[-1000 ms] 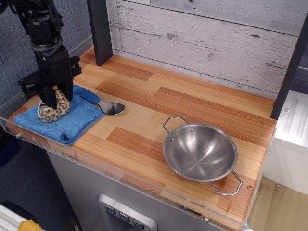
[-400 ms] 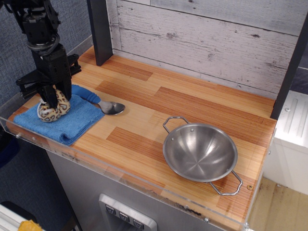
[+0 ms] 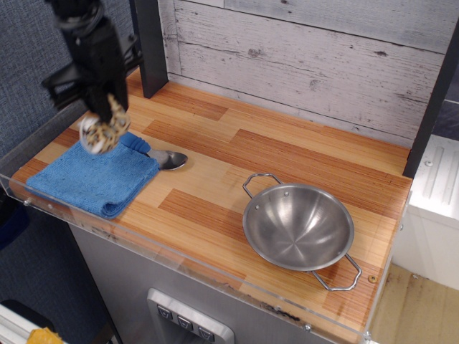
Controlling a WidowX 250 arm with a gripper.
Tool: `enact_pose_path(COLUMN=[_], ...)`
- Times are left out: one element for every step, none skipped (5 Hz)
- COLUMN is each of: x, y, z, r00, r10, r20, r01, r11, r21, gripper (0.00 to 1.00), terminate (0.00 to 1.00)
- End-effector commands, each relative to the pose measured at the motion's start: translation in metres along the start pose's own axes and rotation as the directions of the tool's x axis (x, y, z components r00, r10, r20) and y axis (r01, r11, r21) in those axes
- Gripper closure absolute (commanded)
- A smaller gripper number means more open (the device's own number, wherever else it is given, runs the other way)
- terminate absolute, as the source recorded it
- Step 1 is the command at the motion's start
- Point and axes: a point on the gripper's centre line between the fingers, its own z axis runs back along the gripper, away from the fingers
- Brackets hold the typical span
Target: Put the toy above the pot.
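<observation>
The tool [image 3: 106, 122], closed on the toy [image 3: 102, 133] and holding it in the air above the blue cloth [image 3: 97, 179], has the pot [image 3: 297, 226] well off toward the worktop's [image 3: 237, 154] opposite end.

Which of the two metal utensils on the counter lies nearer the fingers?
The spoon, its bowl beside the blue towel just below the gripper holding the toy. The pot sits far off to the right.
</observation>
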Motion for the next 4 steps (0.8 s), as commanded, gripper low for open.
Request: enact_pose_path(x=[0.036, 0.061, 0.083, 0.096], y=[0.048, 0.081, 0.109, 0.143], z=[0.045, 0.047, 0.042, 0.033], r00=[0.998, 0.994, 0.988, 0.979], r10=[-0.05, -0.108, -0.157, -0.203], r20=[-0.024, -0.005, 0.006, 0.024], r01=[0.053, 0.107, 0.154, 0.197], r11=[0.991, 0.982, 0.976, 0.968], r21=[0.125, 0.155, 0.156, 0.155], gripper=[1.0, 1.0, 1.0, 1.0], terminate=[0.0, 0.0, 0.0, 0.0])
